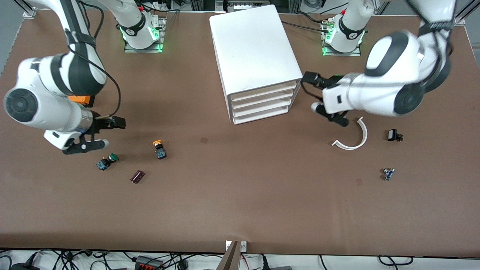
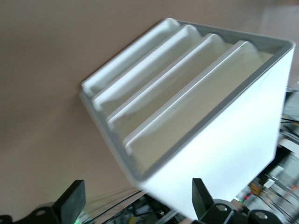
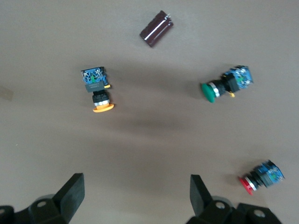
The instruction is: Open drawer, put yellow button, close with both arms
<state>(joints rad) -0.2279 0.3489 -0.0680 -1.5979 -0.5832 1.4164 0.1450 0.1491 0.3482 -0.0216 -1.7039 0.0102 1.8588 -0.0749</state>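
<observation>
Where yellow button [image 1: 159, 148] lies, green button [image 1: 107, 161] and dark cylinder [image 1: 137, 176] sit near

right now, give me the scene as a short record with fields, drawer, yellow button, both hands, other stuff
drawer: top of four in the white cabinet, shut
yellow button: lying on the table, toward the right arm's end
left hand: open, empty, beside the cabinet's drawer fronts
right hand: open, empty, over the table near the green button
other: red button, dark red block, white curved strip
</observation>
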